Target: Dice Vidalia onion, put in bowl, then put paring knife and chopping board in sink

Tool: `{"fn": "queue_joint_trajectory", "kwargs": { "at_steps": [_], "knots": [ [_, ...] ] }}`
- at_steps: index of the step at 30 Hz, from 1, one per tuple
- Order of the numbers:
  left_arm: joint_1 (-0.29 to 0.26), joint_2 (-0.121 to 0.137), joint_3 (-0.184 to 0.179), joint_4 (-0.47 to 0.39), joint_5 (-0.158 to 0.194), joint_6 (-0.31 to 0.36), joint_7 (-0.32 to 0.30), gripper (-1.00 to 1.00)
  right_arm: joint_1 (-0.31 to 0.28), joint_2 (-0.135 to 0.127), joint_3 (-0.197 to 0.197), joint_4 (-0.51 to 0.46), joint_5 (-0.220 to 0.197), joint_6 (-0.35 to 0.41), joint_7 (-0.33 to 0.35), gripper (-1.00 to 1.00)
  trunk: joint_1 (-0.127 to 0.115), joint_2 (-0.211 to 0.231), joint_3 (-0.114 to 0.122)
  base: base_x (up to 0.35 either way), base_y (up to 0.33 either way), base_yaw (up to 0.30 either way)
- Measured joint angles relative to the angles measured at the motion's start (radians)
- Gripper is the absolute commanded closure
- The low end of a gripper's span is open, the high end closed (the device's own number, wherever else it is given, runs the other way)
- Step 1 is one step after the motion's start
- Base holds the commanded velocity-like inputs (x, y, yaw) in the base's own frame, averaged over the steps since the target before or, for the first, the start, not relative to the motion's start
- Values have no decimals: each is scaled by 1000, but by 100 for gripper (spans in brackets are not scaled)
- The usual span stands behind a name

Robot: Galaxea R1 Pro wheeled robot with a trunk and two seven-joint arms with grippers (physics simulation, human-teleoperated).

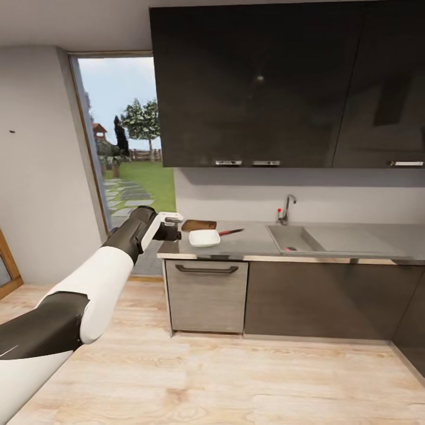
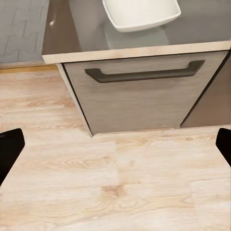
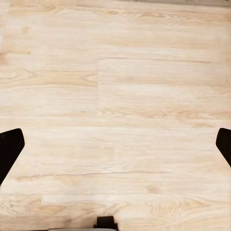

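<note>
1. Grey steel sink [image 1: 295, 237] set into the countertop [image 1: 254, 245], with the Vidalia onion [image 1: 288, 248] down in the basin as a tiny pinkish speck near the front wall.
2. Well off to the left of the sink: white bowl [image 1: 204, 238], chopping board [image 1: 198, 225] just behind it, paring knife [image 1: 230, 232] beside the bowl, red handle toward it.
3. Left gripper [image 1: 173, 227] raised short of the counter edge, fingers [image 2: 9, 149] spread wide apart, nothing between them. Bowl rim visible from its wrist cam.
4. Right gripper [image 3: 115, 149] aimed at the wooden floor [image 3: 115, 96], fingers spread wide too, empty.
5. Onion probably light, firm and round with slick skin, so likely to roll; best bet pinching across its widest part from above, squarely.
</note>
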Motion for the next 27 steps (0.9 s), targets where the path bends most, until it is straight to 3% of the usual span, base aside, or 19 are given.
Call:
{"fn": "queue_joint_trajectory", "kwargs": {
  "at_steps": [13,27],
  "knots": [
    [0,-2,-2,2,3,1,-4,-100,0,2,0,0,-2,1,-1,-100,0,0,0,313,-4,0],
    [3,-7,-2,10,7,2,-7,-100,0,2,-1,1,-1,2,-1,-100,0,0,0,261,-152,0]
  ]
}}
